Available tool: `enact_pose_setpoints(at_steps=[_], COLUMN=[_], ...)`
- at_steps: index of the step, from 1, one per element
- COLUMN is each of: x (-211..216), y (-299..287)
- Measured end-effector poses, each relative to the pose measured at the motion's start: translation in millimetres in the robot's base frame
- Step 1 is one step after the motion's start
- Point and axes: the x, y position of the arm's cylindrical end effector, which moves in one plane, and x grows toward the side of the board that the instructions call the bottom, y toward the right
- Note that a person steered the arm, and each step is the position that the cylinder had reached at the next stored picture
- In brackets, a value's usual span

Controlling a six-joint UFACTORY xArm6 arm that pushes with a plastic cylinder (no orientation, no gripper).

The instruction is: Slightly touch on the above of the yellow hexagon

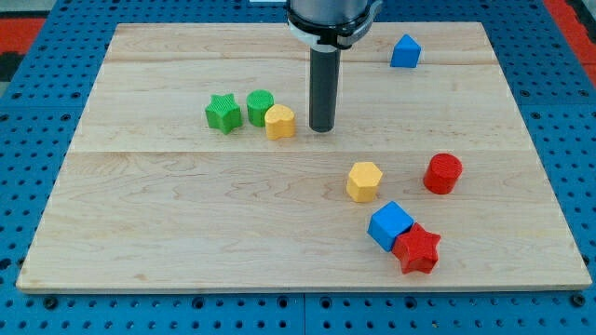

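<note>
You have not yet touched the yellow hexagonal wooden block (364,180); it sits right of the board's centre, left of the red cylinder (443,173). Your tip (322,128), a bare rod with no jaws to open or close, stands above and left of it, beside another yellow block (279,122), so the approach remains.

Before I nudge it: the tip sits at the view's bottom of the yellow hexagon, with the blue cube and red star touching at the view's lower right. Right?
Not quite. In the camera view my tip is toward the view's top from the yellow hexagon, not its bottom. The blue cube and red star do touch at lower right.
</note>
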Motion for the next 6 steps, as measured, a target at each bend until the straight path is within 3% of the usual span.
enact_pose_setpoints(at_steps=[2,3,5,6], x=[10,47,66,101], y=[8,19,105,106])
